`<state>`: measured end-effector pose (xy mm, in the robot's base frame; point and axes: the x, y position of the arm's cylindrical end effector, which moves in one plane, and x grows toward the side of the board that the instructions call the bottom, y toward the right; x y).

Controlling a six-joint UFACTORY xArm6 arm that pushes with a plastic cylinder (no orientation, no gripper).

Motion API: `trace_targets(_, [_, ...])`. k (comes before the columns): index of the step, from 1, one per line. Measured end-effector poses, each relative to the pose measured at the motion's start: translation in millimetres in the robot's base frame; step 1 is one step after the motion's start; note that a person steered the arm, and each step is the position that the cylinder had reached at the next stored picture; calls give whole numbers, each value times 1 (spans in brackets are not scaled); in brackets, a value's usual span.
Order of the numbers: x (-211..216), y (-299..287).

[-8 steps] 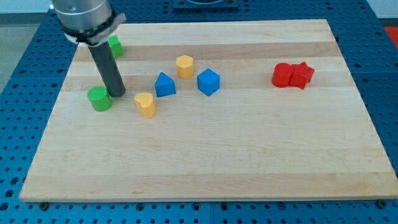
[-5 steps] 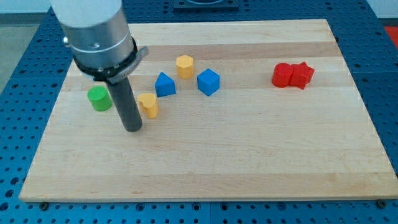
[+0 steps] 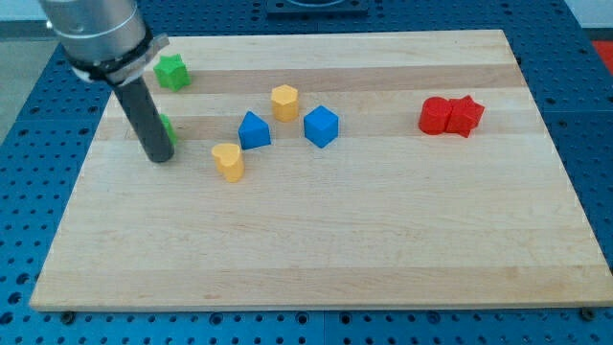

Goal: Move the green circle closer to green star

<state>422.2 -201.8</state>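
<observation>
I'm mid-push: my tip (image 3: 159,157) (a bare rod, no gripper to open or hold anything) sits at left of frame, just below the green circle (image 3: 167,127), which is mostly hidden behind the rod. Next I'd nudge upward toward the green star (image 3: 171,72).

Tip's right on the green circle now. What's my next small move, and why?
Probably a short push toward the view's top. My tip sits at the lower edge of the green circle, which the rod mostly hides, and the green star lies above it, slightly to the view's right, with bare board between them.
</observation>
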Motion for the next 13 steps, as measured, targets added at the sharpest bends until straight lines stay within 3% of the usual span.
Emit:
trace_targets(3, [-90, 0])
trace_targets(5, [-29, -8])
trace_targets(6, [-22, -40])
trace_targets(9, [-81, -57])
trace_targets(12, [-92, -42])
trace_targets(13, [-69, -44])
